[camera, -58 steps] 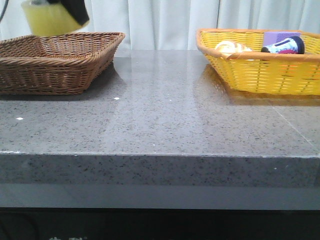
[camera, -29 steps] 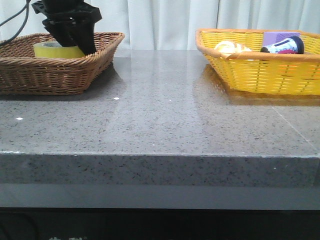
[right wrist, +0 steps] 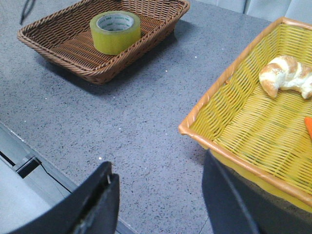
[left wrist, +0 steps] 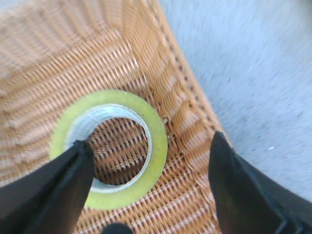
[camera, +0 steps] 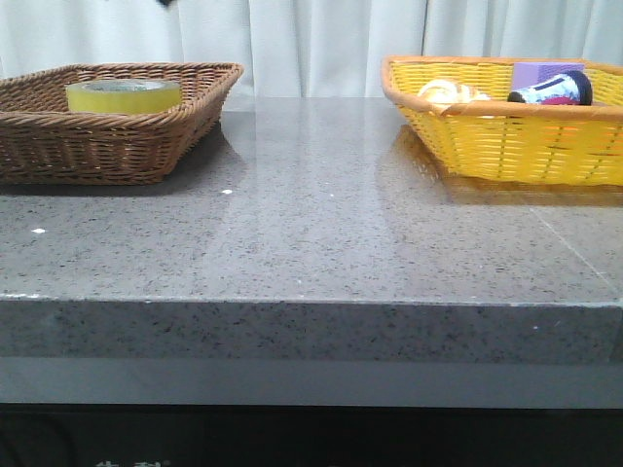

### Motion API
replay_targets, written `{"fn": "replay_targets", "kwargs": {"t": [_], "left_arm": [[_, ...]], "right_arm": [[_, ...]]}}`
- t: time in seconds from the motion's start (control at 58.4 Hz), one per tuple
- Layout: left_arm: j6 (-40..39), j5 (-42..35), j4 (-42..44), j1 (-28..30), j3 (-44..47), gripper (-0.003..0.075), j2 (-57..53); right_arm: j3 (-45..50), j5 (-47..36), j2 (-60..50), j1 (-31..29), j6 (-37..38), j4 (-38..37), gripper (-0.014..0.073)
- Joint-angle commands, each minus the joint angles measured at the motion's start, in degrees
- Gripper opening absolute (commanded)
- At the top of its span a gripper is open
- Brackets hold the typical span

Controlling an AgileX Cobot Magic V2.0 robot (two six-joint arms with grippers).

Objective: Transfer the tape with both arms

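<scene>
The tape [camera: 124, 95] looks like glossy, translucent yellow plastic film. The brown basket [camera: 146, 146] and the yellow basket [camera: 506, 146] are rough woven wicker. The table [camera: 321, 233] is polished, speckled grey stone, faintly reflective.

Grey speckled table [camera: 311, 224] bears brown basket [camera: 117, 146] and yellow basket [camera: 506, 146]
</scene>
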Motion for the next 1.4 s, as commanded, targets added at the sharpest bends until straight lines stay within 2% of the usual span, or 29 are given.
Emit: {"fn": "replay_targets", "kwargs": {"t": [0.0,0.154,0.24,0.394,0.514,0.702,0.976,1.148,1.319,1.387], "left_arm": [[-3.33,1.39,-0.72,0.09,-1.97,0.049,-7.01],[-11.46,1.39,-1.54,0.09,-1.55,0.049,-12.64],[-12.19,1.39,-3.57,0.09,0.51,0.049,-16.08],[-11.74,1.39,-5.14,-0.62,9.97,0.049,-24.76],[-10.6,-0.03,-5.14,-1.34,20.74,0.049,-31.3],[-10.36,-9.36,-5.14,-1.34,41.02,0.049,-43.87],[-9.45,-23.46,-5.25,-1.34,62.83,0.049,-59.11],[-8.61,-29.25,-5.25,-1.34,71.43,0.049,-66.46],[-8.61,-30.75,-5.25,-1.34,75.73,0.0489,-70.99],[-8.61,-30.78,-5.25,-1.34,76.32,0.0454,-71.61]], "right_arm": [[-1.6,-4.2,0.1,-0.2,-0.11,-0.12,0.0415],[-1.6,-4.2,0.1,-0.2,-0.11,-0.12,0.0415],[-1.6,-4.2,0.1,-0.2,-0.11,-0.12,0.0415],[-1.6,-4.2,0.1,-0.2,-0.11,-0.06,0.0415],[-1.6,-3.58,0.1,-0.2,-0.11,0.13,0.0415],[-1.6,-3.58,0.1,-0.2,-0.11,-1.35,0.0415],[-1.6,-3.53,0.1,-0.2,-0.11,-1.89,0.0414],[-1.6,-3.58,0.1,-0.2,-0.05,-1.89,0.0412],[-1.6,-3.52,0.1,-0.2,-0.05,-1.89,0.0412],[-1.6,-3.58,0.1,-0.2,-0.05,-1.89,0.0409]]}}
